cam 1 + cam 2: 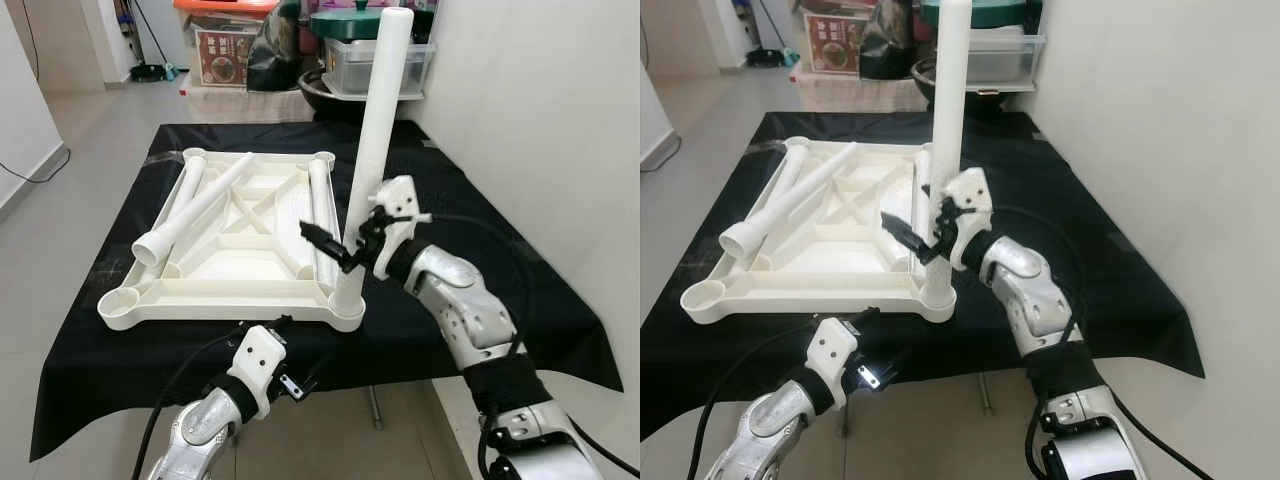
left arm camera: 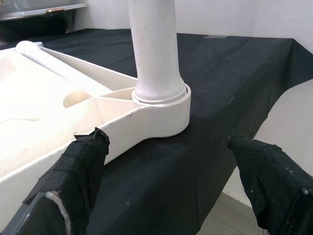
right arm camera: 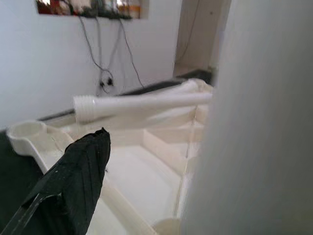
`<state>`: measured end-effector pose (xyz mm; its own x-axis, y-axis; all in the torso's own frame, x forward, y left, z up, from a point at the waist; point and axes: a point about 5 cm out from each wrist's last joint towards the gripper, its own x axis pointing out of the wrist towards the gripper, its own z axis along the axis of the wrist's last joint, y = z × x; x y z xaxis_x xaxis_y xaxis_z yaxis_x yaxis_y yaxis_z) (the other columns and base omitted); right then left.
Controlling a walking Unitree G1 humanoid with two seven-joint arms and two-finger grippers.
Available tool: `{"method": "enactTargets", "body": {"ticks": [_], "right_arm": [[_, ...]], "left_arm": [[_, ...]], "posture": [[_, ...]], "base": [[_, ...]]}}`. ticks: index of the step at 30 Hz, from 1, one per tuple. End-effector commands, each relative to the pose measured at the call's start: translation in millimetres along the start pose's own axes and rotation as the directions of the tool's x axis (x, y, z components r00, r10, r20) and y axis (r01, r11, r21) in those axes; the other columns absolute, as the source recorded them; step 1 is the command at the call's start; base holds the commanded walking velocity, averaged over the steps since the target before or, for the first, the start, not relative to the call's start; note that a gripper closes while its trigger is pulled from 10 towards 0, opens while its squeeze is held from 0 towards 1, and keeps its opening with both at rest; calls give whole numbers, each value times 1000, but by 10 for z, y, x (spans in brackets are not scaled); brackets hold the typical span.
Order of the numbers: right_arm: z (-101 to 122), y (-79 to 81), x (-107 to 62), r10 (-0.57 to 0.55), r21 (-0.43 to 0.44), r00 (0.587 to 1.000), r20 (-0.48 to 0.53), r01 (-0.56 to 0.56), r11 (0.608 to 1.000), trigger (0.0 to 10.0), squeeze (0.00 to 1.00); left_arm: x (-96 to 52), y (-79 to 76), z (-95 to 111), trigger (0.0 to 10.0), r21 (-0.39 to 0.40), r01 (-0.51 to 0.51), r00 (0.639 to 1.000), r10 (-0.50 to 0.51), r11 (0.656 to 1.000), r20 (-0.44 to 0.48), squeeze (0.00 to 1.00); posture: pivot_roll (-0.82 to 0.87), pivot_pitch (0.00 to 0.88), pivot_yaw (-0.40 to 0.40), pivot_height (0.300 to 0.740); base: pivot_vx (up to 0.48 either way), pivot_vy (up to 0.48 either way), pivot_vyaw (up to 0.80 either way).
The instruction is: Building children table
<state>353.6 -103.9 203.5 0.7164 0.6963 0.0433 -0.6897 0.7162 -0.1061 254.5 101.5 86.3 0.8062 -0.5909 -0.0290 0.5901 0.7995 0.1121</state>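
Right tool (image 1: 335,248) around upright leg (image 1: 378,130), corner socket (image 1: 347,308)

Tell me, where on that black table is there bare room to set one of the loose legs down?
The black cloth lies bare between the tabletop's right edge and the wall, behind the right gripper, and on the tabletop's left. Crowded: the near right corner, where that gripper meets the upright leg, and the tabletop's hollow holding loose legs.

Black pincer finger (image 3: 73,186) beside white upright leg (image 3: 259,127).
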Motion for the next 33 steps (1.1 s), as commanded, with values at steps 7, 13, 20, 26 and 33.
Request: {"method": "enactTargets", "body": {"ticks": [7,13,20,26,33], "right_arm": [[-59,-214,74,-118,84,992,-49,122,989,0,0],[-268,-492,-47,-466,64,859,-214,488,870,0,0],[-416,-452,-144,-676,135,676,-293,730,670,0,0],[-420,245,112,-637,245,702,-319,710,660,10000,0],[-284,386,233,-588,285,777,-225,629,723,10000,1000]], "left_arm": [[-22,-7,-44,10000,11,-5,1000,5,1000,-16,0],[-18,-22,-33,10000,6,-8,1000,8,1000,-13,0],[-34,-11,-57,10000,16,-8,1000,9,1000,-24,0],[4,-16,-33,10000,19,-2,1000,3,1000,-20,0],[23,4,-39,10000,29,12,1000,-11,1000,-23,0]], "posture": [[62,0,-90,740],[61,0,-90,740],[56,0,-89,740],[51,0,-60,740],[39,0,-62,740]], "base": [[0,0,0],[0,0,0],[0,0,0],[0,0,0],[0,0,0]]}}
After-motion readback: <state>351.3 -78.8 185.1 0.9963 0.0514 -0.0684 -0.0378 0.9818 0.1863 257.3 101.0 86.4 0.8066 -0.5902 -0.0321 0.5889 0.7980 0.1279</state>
